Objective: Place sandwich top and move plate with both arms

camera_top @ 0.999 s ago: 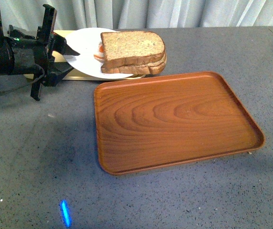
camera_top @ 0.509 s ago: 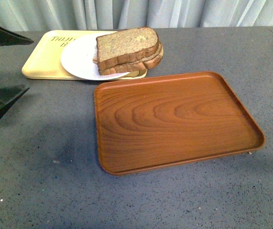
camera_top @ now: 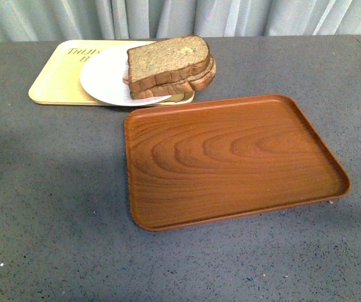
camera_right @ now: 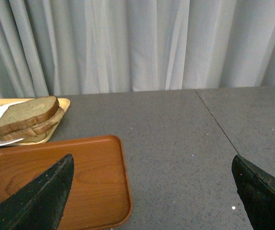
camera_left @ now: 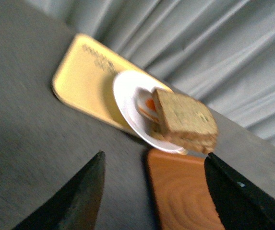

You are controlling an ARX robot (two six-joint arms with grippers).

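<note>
The sandwich top (camera_top: pixel 167 56) already sits on the other bread slice (camera_top: pixel 189 80), so we think that part is done. The sandwich rests on the white plate (camera_top: pixel 104 78), which lies partly on the yellow tray (camera_top: pixel 54 85), just behind the brown wood tray (camera_top: pixel 230 157). Moving the plate is left. Our left tool (camera_left: pixel 151 191) and right tool (camera_right: pixel 151 191) both have their fingers wide apart, holding nothing.

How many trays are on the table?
2. The yellow tray lies at the far left, with the white plate resting on it and overhanging its near edge. The brown wooden tray sits nearer, in the middle, with nothing on it. None seems hidden.
</note>
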